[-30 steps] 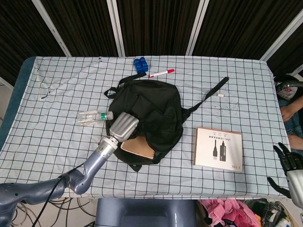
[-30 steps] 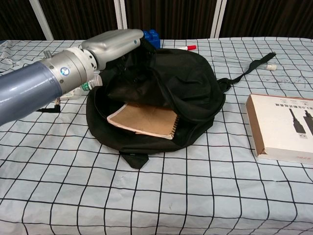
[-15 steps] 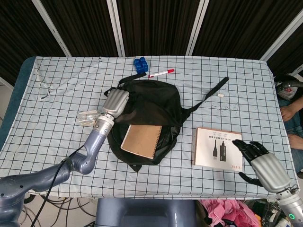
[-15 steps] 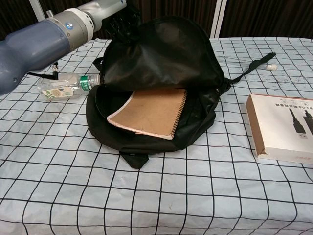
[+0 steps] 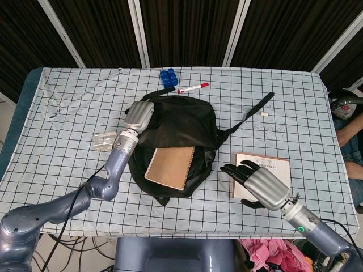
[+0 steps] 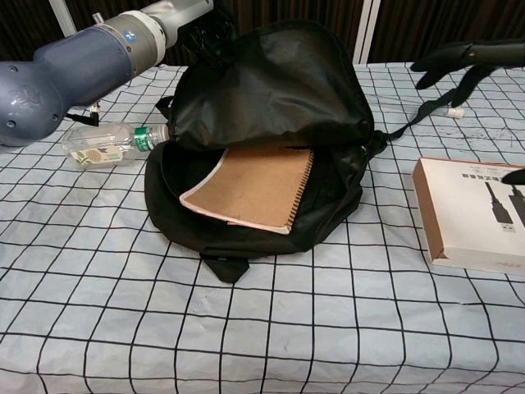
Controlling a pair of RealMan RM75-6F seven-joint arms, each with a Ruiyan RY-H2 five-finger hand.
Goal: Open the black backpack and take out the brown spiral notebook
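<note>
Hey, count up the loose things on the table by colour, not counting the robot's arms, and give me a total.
Black: 1, the backpack
Brown: 1, the spiral notebook
Blue: 1, the toy block
Red and white: 1, the marker
Clear: 2, the plastic bottle and the white-capped tube
White: 1, the flat box
Total: 7
</note>
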